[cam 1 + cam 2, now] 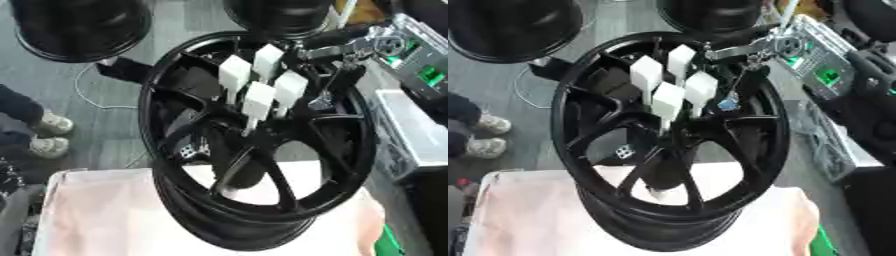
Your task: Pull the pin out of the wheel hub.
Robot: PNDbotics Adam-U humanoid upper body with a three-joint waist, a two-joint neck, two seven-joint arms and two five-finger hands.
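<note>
At the bottom of the frame a bench (96,220) draped in pale pink cloth carries a black wheel hub (262,145) standing tilted at centre frame. Above its middle four white blocks stick up, and the robot hand (258,82) reaches in from the upper right. Whether the fingers grip anything cannot be told, and no pin can be made out there.

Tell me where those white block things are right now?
The white blocks stick up from the hub of the black wheel, in the upper middle of both eye views. The wheel stands on the pale cloth below them.
</note>
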